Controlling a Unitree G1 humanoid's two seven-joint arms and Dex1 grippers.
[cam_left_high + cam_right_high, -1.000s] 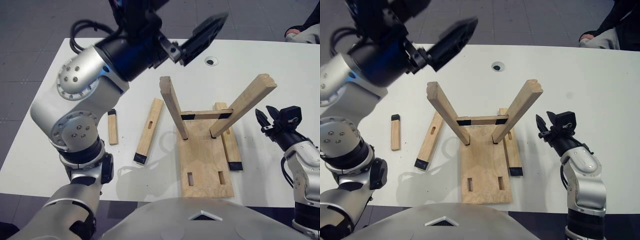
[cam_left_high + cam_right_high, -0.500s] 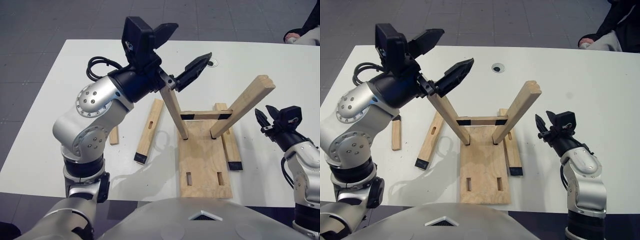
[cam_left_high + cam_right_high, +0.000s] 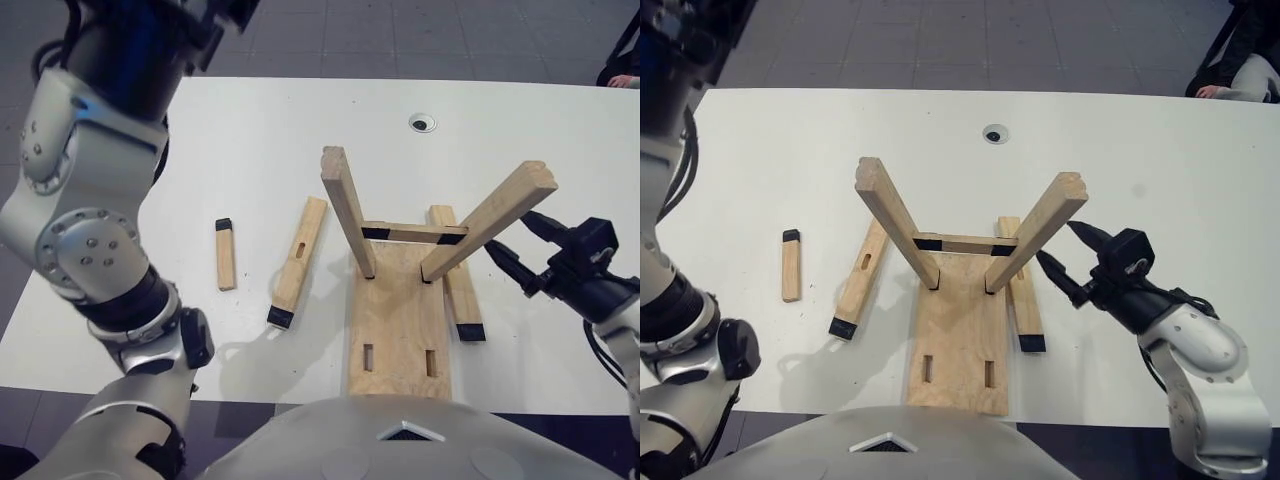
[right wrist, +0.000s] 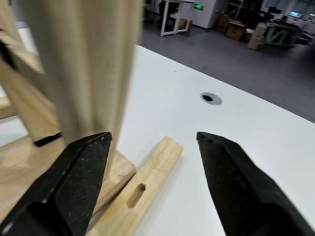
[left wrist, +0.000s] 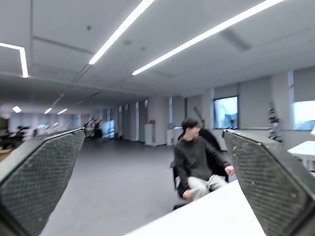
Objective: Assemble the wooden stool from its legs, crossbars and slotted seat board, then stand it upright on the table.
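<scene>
Since two legs, joined by a crossbar, stand splayed in the seat board flat on the counter, the right gripper hovers beside one, fingers apart, probably to steady it. The left gripper, fingers apart too, hangs high above the work.

The seat board lies flat on the bench. Two standing legs rise from its far end, with a crossbar between them. A loose leg lies left of the board, and a short bar farther left. Another leg lies along its right side.
</scene>
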